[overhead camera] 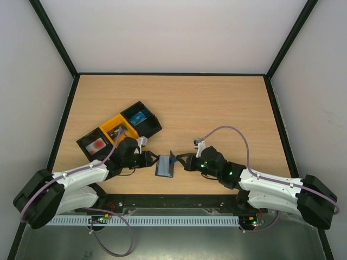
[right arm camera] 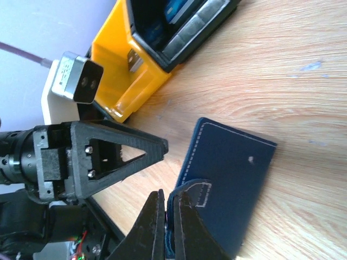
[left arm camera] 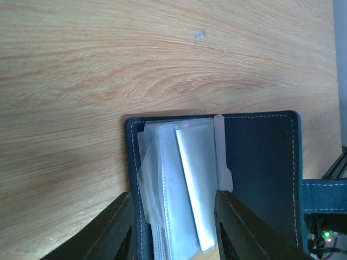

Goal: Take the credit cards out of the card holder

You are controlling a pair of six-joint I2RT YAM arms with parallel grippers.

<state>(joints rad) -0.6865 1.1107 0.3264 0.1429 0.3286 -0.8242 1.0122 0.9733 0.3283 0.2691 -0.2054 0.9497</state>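
Your right pincer [right arm camera: 168,197] is clamped tight on the tab of the card holder [overhead camera: 165,164], and the holder stands open on the surface [overhead camera: 217,103] between the two arms. Your left pincer [left arm camera: 173,196] is partly open, one finger on each side of the clear sleeves [left arm camera: 179,179] inside the holder; you cannot tell whether the fingers touch them. A white card with a red mark [overhead camera: 97,145] lies in the black tray [overhead camera: 81,142] and a blue card [overhead camera: 140,116] in the other black tray [overhead camera: 154,127], with a yellow tray [overhead camera: 111,123] between them
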